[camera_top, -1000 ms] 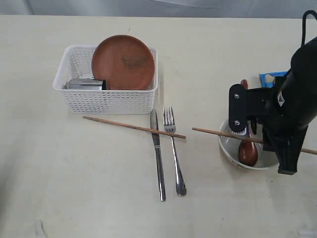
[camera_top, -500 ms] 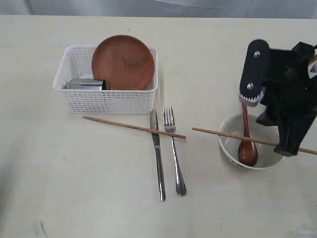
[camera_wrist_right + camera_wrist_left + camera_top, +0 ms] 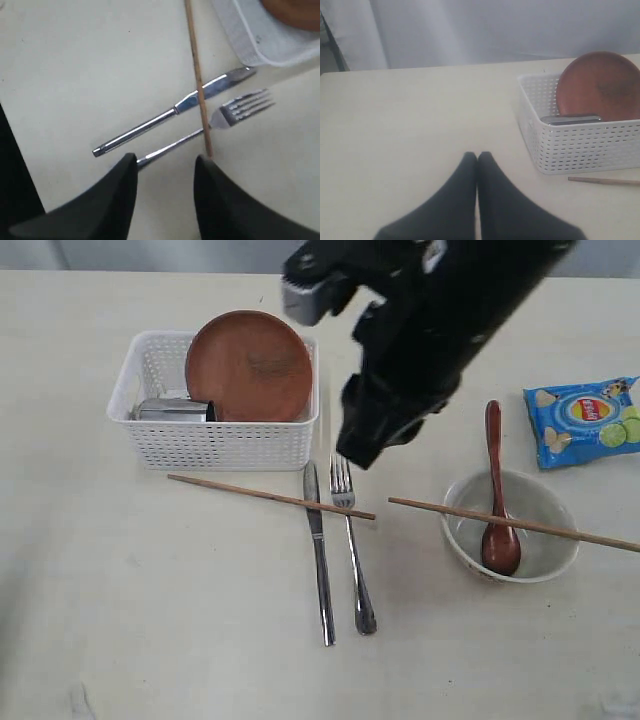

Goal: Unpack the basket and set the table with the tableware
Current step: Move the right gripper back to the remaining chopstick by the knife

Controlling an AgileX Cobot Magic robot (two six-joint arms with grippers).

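Note:
The white basket (image 3: 215, 445) holds the round brown plate (image 3: 248, 365) propped on edge and a steel cup (image 3: 172, 410) on its side. In front of it lie one chopstick (image 3: 270, 497), the knife (image 3: 320, 560) and the fork (image 3: 352, 550). The cream bowl (image 3: 553, 562) holds the dark spoon (image 3: 497, 500), and the other chopstick (image 3: 420, 505) rests across its rim. My right gripper (image 3: 315, 285) is blurred, raised near the basket's right end. In its wrist view it (image 3: 165, 162) is open and empty above the fork (image 3: 235, 107) and knife (image 3: 150, 127). My left gripper (image 3: 477, 156) is shut over bare table, left of the basket (image 3: 580, 145).
A blue chip bag (image 3: 585, 420) lies at the right, behind the bowl. My dark right arm (image 3: 440, 330) crosses the upper middle of the exterior view, hiding the table behind it.
My right gripper rose from the bowl, leaving the spoon in it, and swung left toward the basket. The chip bag is now uncovered.

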